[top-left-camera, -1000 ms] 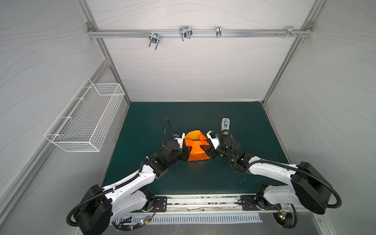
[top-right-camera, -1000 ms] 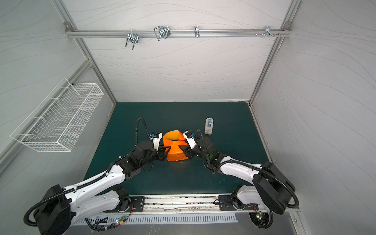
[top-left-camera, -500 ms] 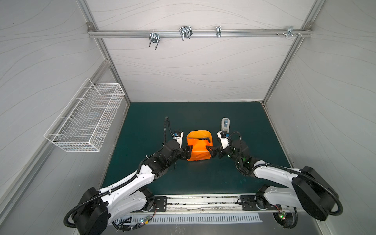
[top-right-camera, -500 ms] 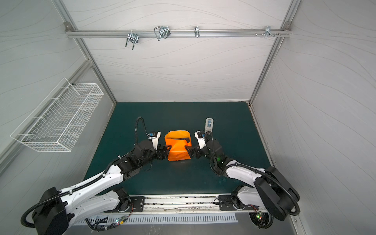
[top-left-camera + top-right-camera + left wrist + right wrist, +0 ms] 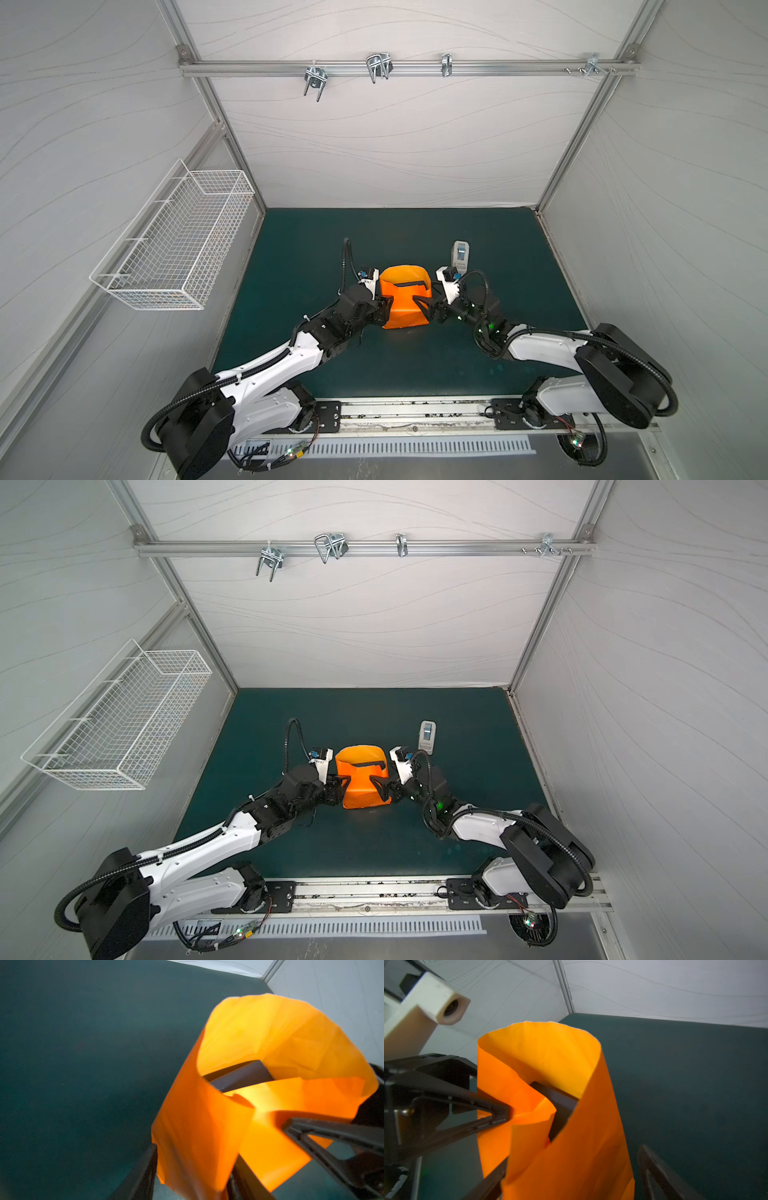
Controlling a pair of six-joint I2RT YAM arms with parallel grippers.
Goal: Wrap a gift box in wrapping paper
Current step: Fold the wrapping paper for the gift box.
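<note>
Your two top views hang high over the near edge of the table (image 5: 291, 257), tilted down toward the back wall (image 5: 395, 158). They stand well off and give almost the same picture of the whole cell. Your left wrist camera sits low, very close to the wrapping paper (image 5: 197, 1126), looking across the table. Your right wrist camera is as close on the paper's opposite side and catches the left arm's white camera block (image 5: 436, 999) facing it. All four views share the paper.

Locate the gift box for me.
The gift box sits inside the curled wrapping paper at mid-mat, only a dark edge showing in both wrist views, between the left tool and right tool.
</note>
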